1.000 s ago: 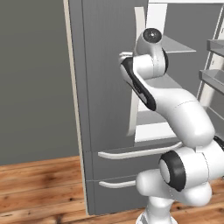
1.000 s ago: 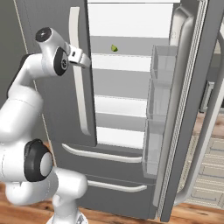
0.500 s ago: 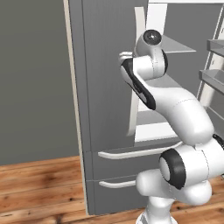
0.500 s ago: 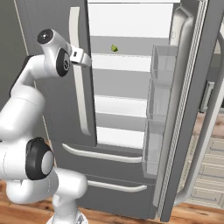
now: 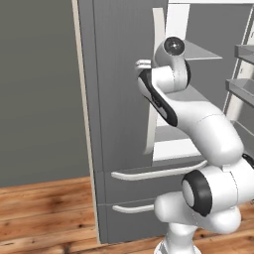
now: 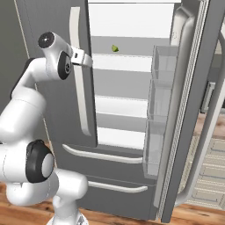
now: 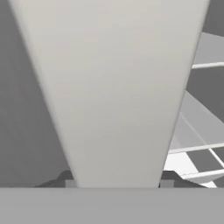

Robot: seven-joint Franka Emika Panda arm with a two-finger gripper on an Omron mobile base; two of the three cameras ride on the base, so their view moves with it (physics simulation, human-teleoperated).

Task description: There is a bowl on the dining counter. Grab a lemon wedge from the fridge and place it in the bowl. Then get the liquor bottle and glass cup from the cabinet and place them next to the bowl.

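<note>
The dark-grey fridge (image 6: 52, 17) stands in front of me with its right door (image 6: 193, 110) swung open and its left door (image 5: 119, 74) flat. The lemon wedge (image 6: 115, 48), a tiny olive-green piece, lies on an upper white shelf. My gripper (image 6: 85, 59) is at the upper part of the left door's long white handle (image 6: 82, 101). In the hand view the handle (image 7: 113, 87) fills the space between both fingertips (image 7: 168, 180), which press its edges. Bowl, dining counter, liquor bottle and glass cup are out of view.
Clear door bins (image 6: 165, 66) line the open right door. Two drawers with curved white handles (image 6: 101, 156) sit below the doors. A grey wall (image 5: 34, 99) is left of the fridge, cream cabinets (image 6: 211, 176) at far right, wood floor (image 5: 44, 208) beneath.
The arm has shifted only slightly, the hand settling a touch lower against the left door handle. The fridge doors and the lemon wedge have not moved.
</note>
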